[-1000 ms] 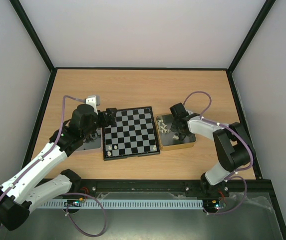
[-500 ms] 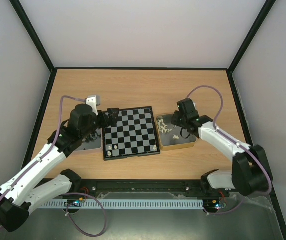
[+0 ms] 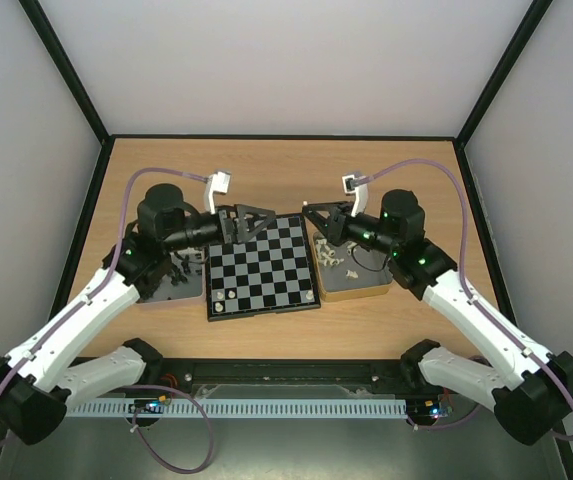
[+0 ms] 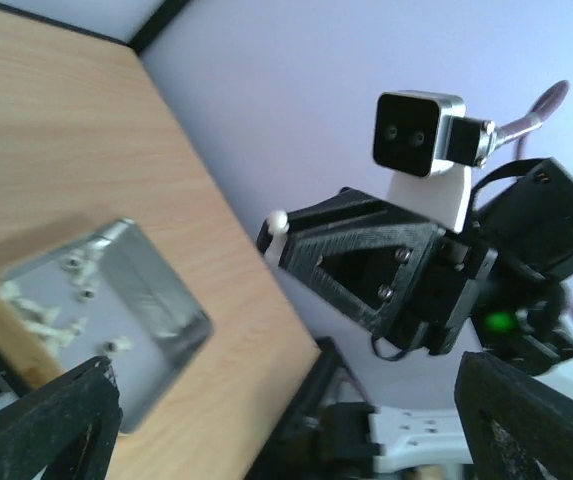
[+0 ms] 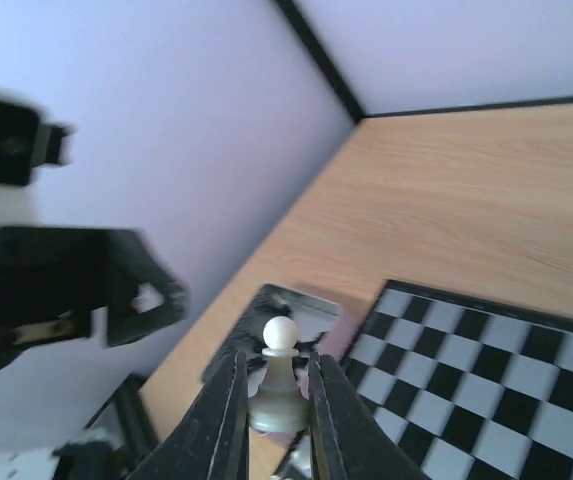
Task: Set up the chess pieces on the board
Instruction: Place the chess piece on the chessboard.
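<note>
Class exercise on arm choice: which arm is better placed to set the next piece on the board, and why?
The right arm. The right gripper is shut on a cream-white pawn, near the far right corner of the board. The left gripper is open and empty.

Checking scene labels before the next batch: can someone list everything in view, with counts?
table: one, wood.
board: one, black and silver checks, table centre.
white pieces on board: a few, near row.
white pieces in tin: many, loose, right tin.
black pieces: several, left tin.
left tin: one, grey, left of board.
right tin: one, gold-sided, right of board.
pawn: one, white, held in the air near board's far right corner.
left arm: jaws open, empty, over board's far edge.
right arm: jaws shut on pawn.
</note>
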`<state>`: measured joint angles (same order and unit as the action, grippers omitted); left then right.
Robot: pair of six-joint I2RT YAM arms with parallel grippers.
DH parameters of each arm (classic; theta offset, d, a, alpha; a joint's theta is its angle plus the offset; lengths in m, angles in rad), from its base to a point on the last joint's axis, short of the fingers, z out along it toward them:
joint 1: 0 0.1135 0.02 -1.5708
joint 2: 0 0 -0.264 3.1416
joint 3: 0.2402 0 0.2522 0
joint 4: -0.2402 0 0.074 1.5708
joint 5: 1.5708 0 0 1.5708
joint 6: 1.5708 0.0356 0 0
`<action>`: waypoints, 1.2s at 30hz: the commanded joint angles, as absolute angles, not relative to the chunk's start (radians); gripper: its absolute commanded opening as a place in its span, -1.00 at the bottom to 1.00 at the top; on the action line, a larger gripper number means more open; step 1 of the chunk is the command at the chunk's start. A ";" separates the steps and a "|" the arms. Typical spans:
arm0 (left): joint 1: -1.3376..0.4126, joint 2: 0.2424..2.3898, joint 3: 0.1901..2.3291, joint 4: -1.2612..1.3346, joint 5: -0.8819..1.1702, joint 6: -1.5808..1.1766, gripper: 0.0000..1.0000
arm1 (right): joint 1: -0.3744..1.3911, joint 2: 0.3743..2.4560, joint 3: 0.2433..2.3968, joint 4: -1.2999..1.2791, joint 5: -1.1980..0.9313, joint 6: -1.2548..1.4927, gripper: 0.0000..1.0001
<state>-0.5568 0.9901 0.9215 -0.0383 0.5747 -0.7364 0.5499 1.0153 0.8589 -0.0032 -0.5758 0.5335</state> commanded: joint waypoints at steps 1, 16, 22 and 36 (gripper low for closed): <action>-0.561 1.028 0.972 0.094 0.773 -0.932 0.81 | 0.564 0.999 0.871 0.110 -0.841 0.445 -0.76; -0.625 1.161 0.978 0.215 0.870 -1.121 0.10 | 0.577 1.041 0.932 0.007 -1.028 0.258 -0.78; -0.626 1.167 0.977 0.209 0.865 -1.125 -0.21 | 0.579 1.041 0.931 -0.013 -1.031 0.246 -0.78; -0.633 1.169 0.951 0.214 0.851 -1.100 -0.92 | 0.581 1.045 0.932 -0.052 -1.028 0.211 -0.77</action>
<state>-0.6220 1.1702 0.9489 0.1612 0.8375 -1.1027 0.5697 1.0428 0.9066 -0.0235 -1.0080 0.2455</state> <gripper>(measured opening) 0.080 0.111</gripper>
